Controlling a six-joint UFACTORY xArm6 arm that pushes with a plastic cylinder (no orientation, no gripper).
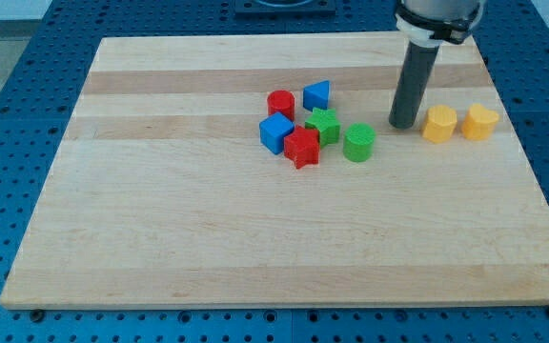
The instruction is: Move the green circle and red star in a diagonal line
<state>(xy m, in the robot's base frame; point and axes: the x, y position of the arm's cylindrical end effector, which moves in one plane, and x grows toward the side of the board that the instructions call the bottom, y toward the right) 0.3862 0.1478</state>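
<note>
Camera view, single frame: one wooden board point(160, 238) is laid on a blue perforated table point(8, 57).

Item 1, arm end: no claw is fitted, so nothing is opened, closed or held. A straight dark rod is seen descending from the far right. My tip point(406, 125) is set on the board, right of the central cluster and just left of the two yellow blocks, apart from every block.

Item 2, green circle point(358, 143): placed at the right edge of the cluster, left of and slightly nearer than my tip, with a clear gap between them.

Item 3, red star point(302, 148): placed at the near side of the cluster, left of the green circle, touching or almost touching the green star point(324, 125) behind it.

Item 4, blue cube point(276, 132): set just left of the red star.

Item 5, red cylinder point(280, 103): set at the far left of the cluster.

Item 6, blue triangular block point(317, 94): set at the far side, right of the red cylinder.

Item 7, yellow blocks: one point(438, 124) just right of my tip, another point(479, 122) further right; the first is many-sided, the second heart-shaped.
</note>
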